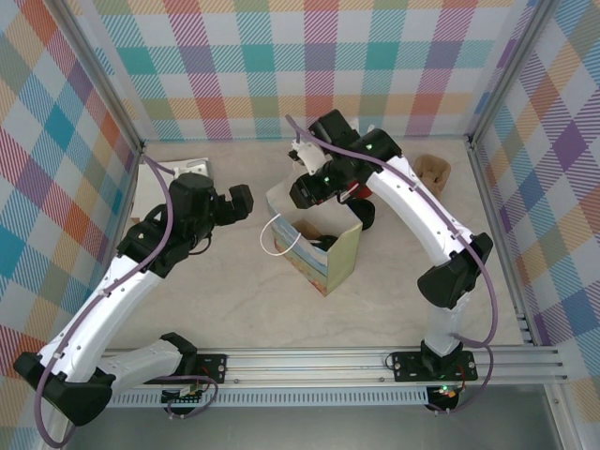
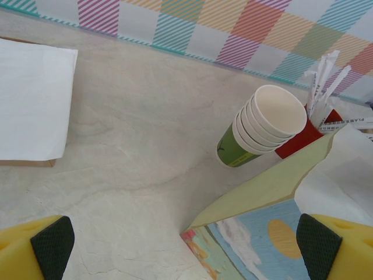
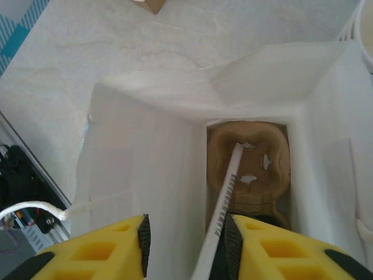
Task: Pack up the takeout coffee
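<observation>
The paper bag (image 1: 330, 260) stands open in the middle of the table, white inside (image 3: 145, 175). My right gripper (image 1: 312, 192) hangs over its mouth, jaws apart (image 3: 186, 233). A white wrapped stirrer (image 3: 227, 186) leans loose against the right finger and points down into the bag. A brown pulp cup carrier (image 3: 250, 157) lies at the bag's bottom. A dark shape sits at the carrier's near end; I cannot tell whether it is the takeout coffee. My left gripper (image 1: 240, 202) hovers wide open (image 2: 186, 256) beside the bag's left corner (image 2: 262, 233), holding nothing.
A stack of lidless green paper cups (image 2: 262, 125) and a red cup of white stirrers (image 2: 303, 137) stand behind the bag. A flat white paper sheet (image 2: 32, 99) lies at the back left. Another brown carrier (image 1: 433, 172) sits at the back right.
</observation>
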